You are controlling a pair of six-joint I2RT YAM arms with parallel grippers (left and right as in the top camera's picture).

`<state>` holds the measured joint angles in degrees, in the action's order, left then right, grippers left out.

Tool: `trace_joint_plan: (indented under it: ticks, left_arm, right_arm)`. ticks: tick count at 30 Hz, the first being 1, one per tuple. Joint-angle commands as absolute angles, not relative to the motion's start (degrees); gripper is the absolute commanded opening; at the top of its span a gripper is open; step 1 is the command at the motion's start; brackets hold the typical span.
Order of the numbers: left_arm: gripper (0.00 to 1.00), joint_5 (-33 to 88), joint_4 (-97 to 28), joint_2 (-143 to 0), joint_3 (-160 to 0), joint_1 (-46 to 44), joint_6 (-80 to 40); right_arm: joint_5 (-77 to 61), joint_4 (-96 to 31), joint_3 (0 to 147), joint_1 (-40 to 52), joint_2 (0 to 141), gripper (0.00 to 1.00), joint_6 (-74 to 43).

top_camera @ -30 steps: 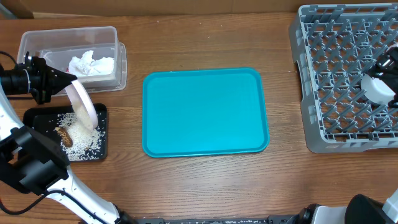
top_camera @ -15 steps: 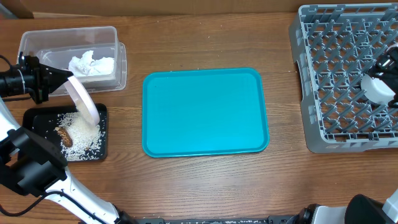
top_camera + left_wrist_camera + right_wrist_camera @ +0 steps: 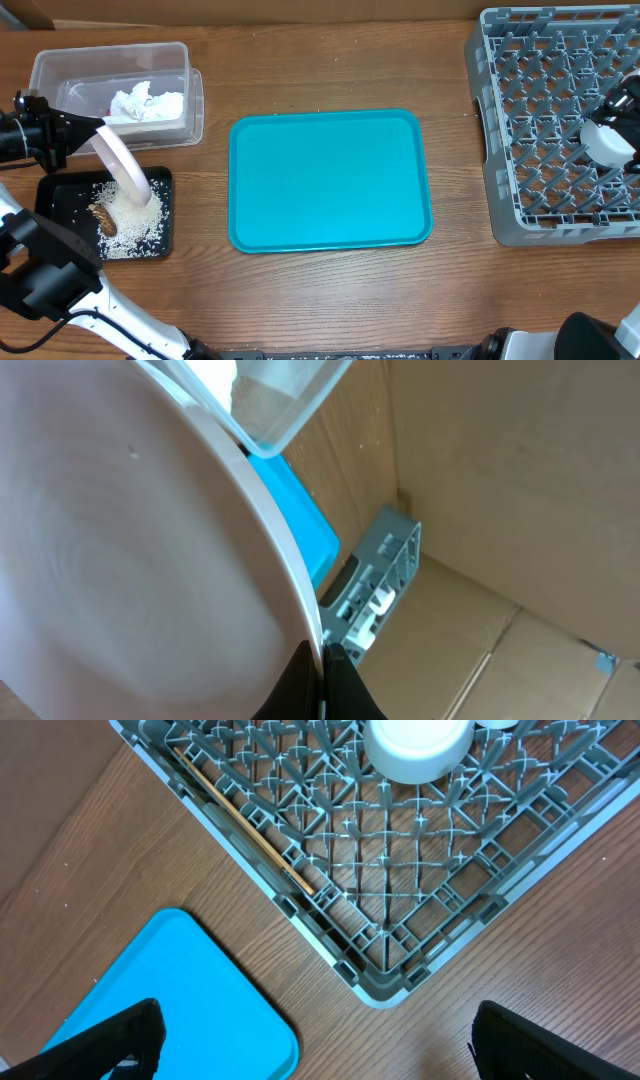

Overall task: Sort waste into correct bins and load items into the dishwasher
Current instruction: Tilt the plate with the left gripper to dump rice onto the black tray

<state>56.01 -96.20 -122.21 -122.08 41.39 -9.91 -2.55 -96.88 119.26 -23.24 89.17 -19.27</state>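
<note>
Two grippers are working at opposite ends of the table [image 3: 300,290]. On one side the left gripper [image 3: 92,133] is clenching the rim of the plate [image 3: 124,168]. The plate is tilting steeply, and its lower edge is dipping over the black tray [image 3: 166,225]. Whether that edge is touching anything cannot be told. Rice crumbs [image 3: 135,218] and a brown scrap [image 3: 104,220] are lying in that tray. Just behind it, white tissues [image 3: 146,103] are resting inside the clear tub [image 3: 60,66]. The teal tray [image 3: 330,180] is lying in the middle of the table, well apart from both bins. The right gripper [image 3: 315,1038] is hanging above a corner of the rack [image 3: 530,215], its jaws spreading wide and gripping nothing. A white cup [image 3: 417,744] is sitting on the rack's pegs. Chopsticks [image 3: 240,820] are lying inside the rack along one wall.
</note>
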Motion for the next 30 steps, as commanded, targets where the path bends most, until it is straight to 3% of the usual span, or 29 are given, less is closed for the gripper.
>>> trace_joint_plan:
  ticks: [1,9,13,30]
  left_arm:
    - [0.04,51.4,-94.11,-121.73,-122.72,43.42,-11.25]
    - [0.04,39.38,-95.46,-121.73,-122.72,46.17,-13.52]
    - [0.04,53.08,-96.84,-121.73,-122.72,46.13,-5.17]
    - [0.04,54.33,-96.79,-121.8,-122.72,45.56,1.8]
  right_arm:
    - [-2.13,-96.57,120.05,-23.44,89.06,1.0,-19.38]
    - [-2.13,-96.6,120.05,-23.44,89.06,1.0,-19.38]
    - [-2.13,-96.57,120.05,-23.44,89.06,1.0,-19.38]
    - [-2.13,-96.57,120.05,-23.44,89.06,1.0,-19.38]
